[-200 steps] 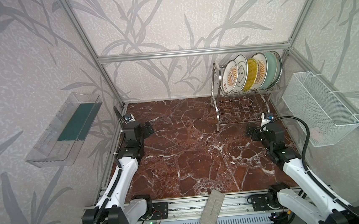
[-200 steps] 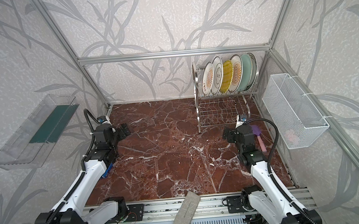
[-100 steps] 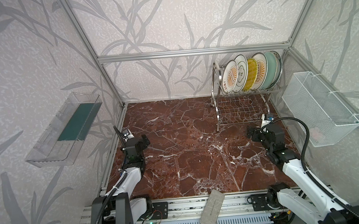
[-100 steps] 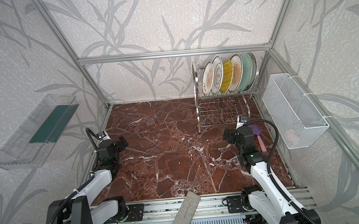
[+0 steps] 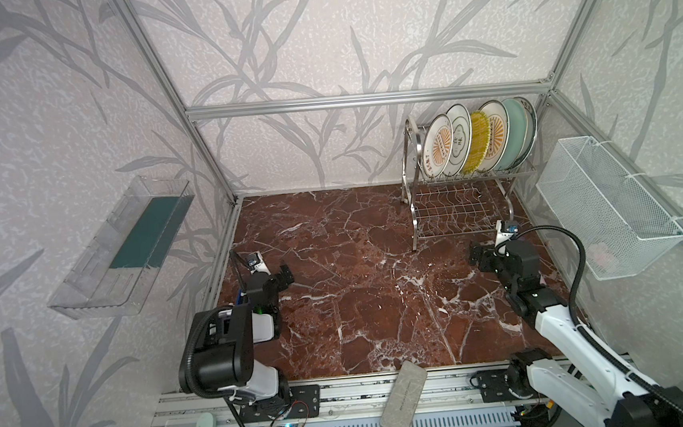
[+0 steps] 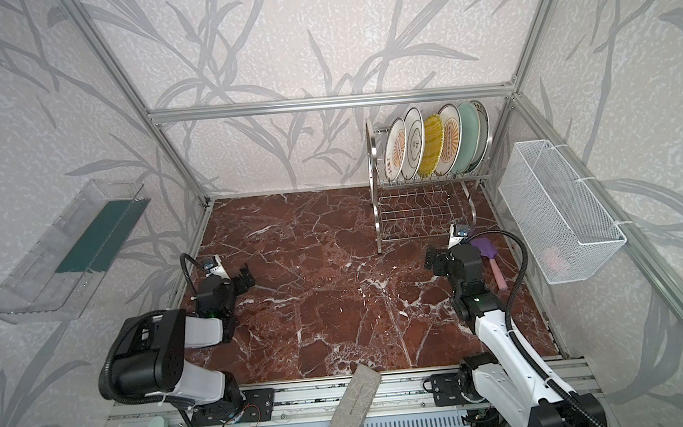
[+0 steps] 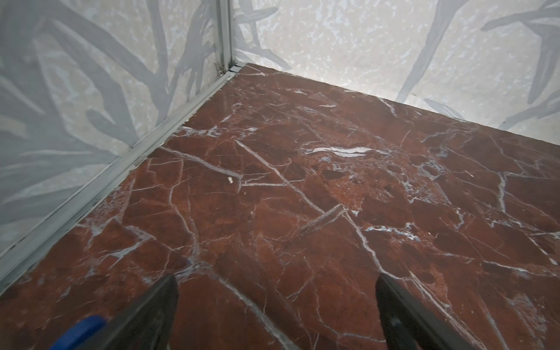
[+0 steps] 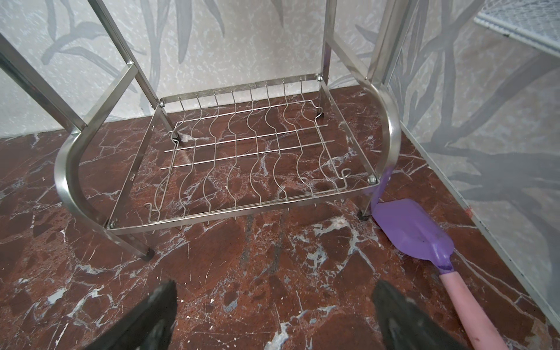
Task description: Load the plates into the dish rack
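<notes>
Several plates (image 5: 480, 141) (image 6: 434, 140) stand on edge in the upper tier of the dish rack (image 5: 456, 209) (image 6: 415, 213) at the back right. The left-most has an orange sunburst, a yellow one stands in the middle, and a mint one is near the right end. The rack's lower tier (image 8: 242, 151) is empty wire. My right gripper (image 5: 476, 256) (image 6: 433, 261) (image 8: 272, 303) hangs open just in front of the rack, holding nothing. My left gripper (image 5: 283, 275) (image 6: 246, 277) (image 7: 275, 303) is open and empty over bare marble by the left wall, far from the rack.
A purple spatula with a pink handle (image 6: 489, 259) (image 8: 415, 230) lies by the rack's front right leg. A white mesh basket (image 5: 606, 210) hangs on the right wall, a clear plastic tray (image 5: 99, 283) on the left wall. A grey block (image 5: 404, 399) rests on the front rail.
My left arm has lowered its gripper and folded up, the jaws still open. The right arm and the plates have not moved.
</notes>
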### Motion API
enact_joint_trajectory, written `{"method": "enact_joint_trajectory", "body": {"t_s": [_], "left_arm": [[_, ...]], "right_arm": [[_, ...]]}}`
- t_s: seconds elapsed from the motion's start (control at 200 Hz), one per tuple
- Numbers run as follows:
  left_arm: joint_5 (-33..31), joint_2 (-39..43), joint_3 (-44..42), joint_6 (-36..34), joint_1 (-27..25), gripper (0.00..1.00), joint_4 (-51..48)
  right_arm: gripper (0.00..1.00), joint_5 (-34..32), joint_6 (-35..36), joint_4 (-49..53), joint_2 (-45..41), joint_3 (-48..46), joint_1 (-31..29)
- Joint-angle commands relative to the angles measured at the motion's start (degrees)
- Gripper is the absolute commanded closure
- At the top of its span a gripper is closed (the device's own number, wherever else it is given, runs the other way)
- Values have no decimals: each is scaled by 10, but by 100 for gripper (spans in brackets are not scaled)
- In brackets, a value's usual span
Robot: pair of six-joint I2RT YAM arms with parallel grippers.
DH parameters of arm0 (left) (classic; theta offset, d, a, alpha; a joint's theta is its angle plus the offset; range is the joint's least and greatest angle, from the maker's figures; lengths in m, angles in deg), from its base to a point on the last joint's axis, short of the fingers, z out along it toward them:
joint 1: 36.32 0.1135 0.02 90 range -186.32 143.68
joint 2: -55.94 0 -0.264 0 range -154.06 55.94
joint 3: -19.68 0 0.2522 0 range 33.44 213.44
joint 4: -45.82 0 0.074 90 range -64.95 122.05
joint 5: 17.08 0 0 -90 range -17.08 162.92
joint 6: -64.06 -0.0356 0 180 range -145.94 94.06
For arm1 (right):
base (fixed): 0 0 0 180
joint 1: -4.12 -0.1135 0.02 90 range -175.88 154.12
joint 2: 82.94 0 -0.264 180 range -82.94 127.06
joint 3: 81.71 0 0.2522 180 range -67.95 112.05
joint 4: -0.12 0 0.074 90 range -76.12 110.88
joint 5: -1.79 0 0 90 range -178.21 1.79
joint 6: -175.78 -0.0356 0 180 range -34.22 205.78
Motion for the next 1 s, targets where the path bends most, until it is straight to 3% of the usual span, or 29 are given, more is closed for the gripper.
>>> {"method": "enact_joint_trajectory", "body": {"t_s": [0.0,0.055,0.165,0.245,0.49,0.8,0.995], "left_arm": [[72,7,39,-37,2,1,-17],[75,18,69,-51,-2,1,-101],[77,-13,48,-52,-5,1,-2],[64,1,52,-47,-3,1,-40],[55,-7,48,-46,-4,1,-16],[56,-7,48,-46,-4,1,-14],[56,-7,48,-46,-4,1,-15]], "right_arm": [[1,-11,27,-39,-8,-11,3],[1,-8,33,-50,-11,-20,3],[1,-12,40,-65,-13,-31,4],[1,-12,46,-72,-13,-34,5],[1,2,66,-148,-13,-73,5],[1,16,103,-303,66,-118,5],[1,18,113,-424,164,-124,5]]}}
